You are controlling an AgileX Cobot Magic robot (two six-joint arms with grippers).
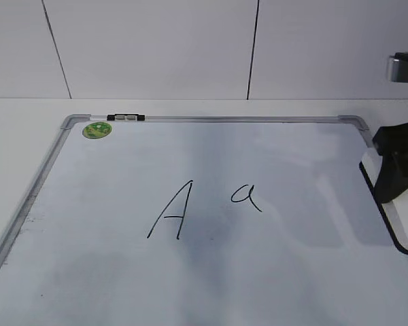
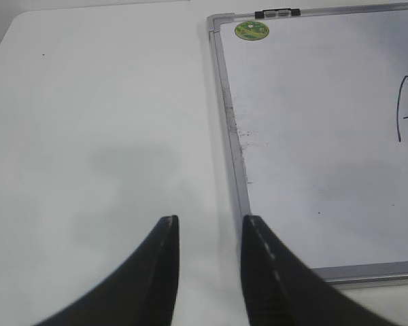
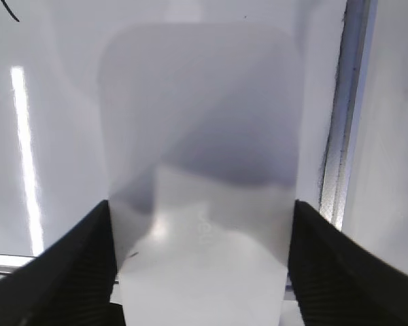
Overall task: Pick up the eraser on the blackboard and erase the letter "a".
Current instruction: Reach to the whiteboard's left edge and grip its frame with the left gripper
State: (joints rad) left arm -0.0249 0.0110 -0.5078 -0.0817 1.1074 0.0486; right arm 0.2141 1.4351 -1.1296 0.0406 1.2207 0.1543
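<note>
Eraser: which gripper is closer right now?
Right. The right gripper straddles the eraser, one finger on either side. The left gripper hangs over the table, off the blackboard's left edge.

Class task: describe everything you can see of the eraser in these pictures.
The eraser is a white, smooth, plastic-looking block with rounded corners, faint grey lettering on top and a thin black base edge. It is held up above the blackboard, near its right frame. The right gripper straddles it, a finger at each long side.
</note>
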